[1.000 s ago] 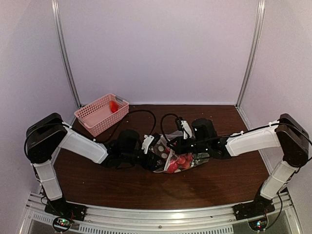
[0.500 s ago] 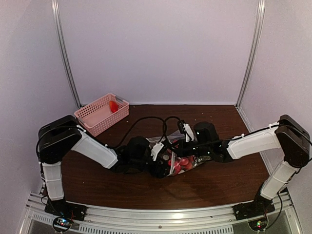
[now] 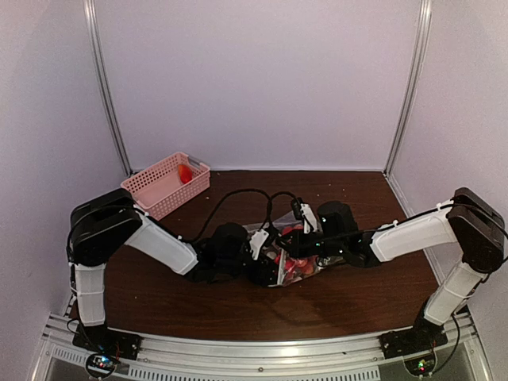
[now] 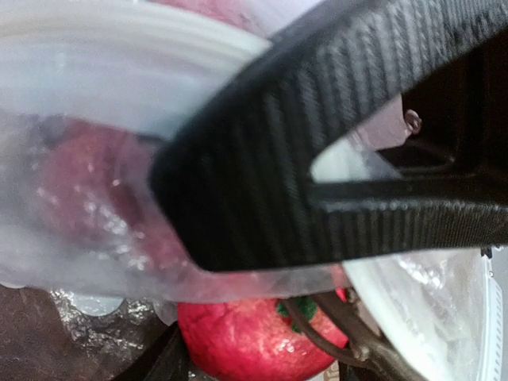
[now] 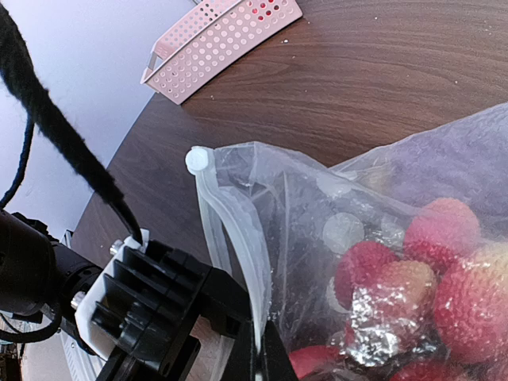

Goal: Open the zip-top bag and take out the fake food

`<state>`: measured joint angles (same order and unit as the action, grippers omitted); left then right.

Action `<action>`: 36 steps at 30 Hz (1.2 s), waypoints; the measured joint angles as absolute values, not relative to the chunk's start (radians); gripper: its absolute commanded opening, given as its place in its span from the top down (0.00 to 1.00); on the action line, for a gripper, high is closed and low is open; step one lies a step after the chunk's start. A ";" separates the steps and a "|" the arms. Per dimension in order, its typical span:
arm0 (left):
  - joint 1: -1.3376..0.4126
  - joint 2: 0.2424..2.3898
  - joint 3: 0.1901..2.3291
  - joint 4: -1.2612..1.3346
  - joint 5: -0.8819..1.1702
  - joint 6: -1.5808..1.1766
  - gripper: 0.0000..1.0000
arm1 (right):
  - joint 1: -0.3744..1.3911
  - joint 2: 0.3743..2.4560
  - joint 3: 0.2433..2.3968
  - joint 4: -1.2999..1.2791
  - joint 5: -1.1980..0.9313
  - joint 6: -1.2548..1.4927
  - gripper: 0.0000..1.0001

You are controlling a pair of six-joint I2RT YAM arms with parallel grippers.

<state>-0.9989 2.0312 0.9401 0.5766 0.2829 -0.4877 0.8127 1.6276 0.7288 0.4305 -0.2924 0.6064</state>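
Note:
The zip-top bag [image 3: 305, 268] lies mid-table, clear with white dots [image 5: 343, 232], holding red bumpy fake food [image 5: 444, 262]. My right gripper [image 5: 263, 355] is shut on the bag's white zip strip [image 5: 230, 230] and holds that edge up [image 3: 298, 236]. My left gripper [image 3: 268, 266] is at the bag's mouth. In the left wrist view a red piece with a green top [image 4: 254, 341] sits between its fingers [image 4: 163, 363], under the bag's film [image 4: 79, 71]. Whether they press on it does not show. A black ribbed gripper part [image 4: 302, 143] blocks most of that view.
A pink lattice basket [image 3: 163, 186] stands at the back left with a red-orange piece [image 3: 185, 173] inside; the right wrist view shows the basket [image 5: 214, 36] too. Black cables [image 3: 238, 194] loop over the table behind the bag. The left arm's wrist [image 5: 159, 317] sits right beside the bag's mouth.
My left arm has reached further right, up to the bag's mouth. The bag and the right gripper have barely moved.

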 measured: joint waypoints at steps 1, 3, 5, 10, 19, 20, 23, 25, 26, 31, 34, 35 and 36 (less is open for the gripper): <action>-0.999 2.031 0.940 0.579 0.280 -0.489 0.54 | 0.813 1.628 0.728 0.431 -0.292 0.606 1.00; -0.999 2.031 0.937 0.589 0.275 -0.493 0.60 | 0.813 1.628 0.728 0.432 -0.292 0.606 1.00; -0.999 2.031 0.926 0.607 0.268 -0.497 0.63 | 0.813 1.628 0.728 0.432 -0.292 0.606 1.00; -0.999 2.014 0.881 0.639 0.250 -0.503 0.66 | 0.813 1.628 0.728 0.432 -0.292 0.606 1.00; -0.999 1.921 0.785 0.624 0.211 -0.504 0.68 | 0.813 1.628 0.731 0.431 -0.292 0.606 1.00; -0.999 1.906 0.771 0.623 0.204 -0.504 0.68 | 0.813 1.628 0.733 0.431 -0.292 0.606 1.00; -0.998 1.876 0.746 0.619 0.196 -0.506 0.68 | 0.813 1.628 0.744 0.431 -0.292 0.606 1.00; -0.996 1.848 0.727 0.615 0.193 -0.507 0.68 | 0.813 1.628 0.751 0.433 -0.292 0.606 1.00; -0.995 1.829 0.715 0.612 0.193 -0.507 0.68 | 0.813 1.629 0.753 0.434 -0.292 0.606 1.00; -0.968 1.724 0.670 0.604 0.197 -0.506 0.68 | 0.813 1.635 0.757 0.435 -0.292 0.606 1.00; -0.926 1.655 0.663 0.573 0.204 -0.504 0.68 | 0.812 1.638 0.762 0.435 -0.292 0.606 1.00; -0.910 1.634 0.662 0.565 0.206 -0.502 0.68 | 0.812 1.638 0.762 0.435 -0.292 0.606 1.00; -0.894 1.614 0.662 0.557 0.209 -0.500 0.67 | 0.812 1.638 0.762 0.435 -0.293 0.606 1.00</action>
<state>-0.8936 1.6138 0.6617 0.5568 0.2092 -0.4995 0.8124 1.6379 0.7620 0.4355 -0.2928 0.6056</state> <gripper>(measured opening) 0.596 0.010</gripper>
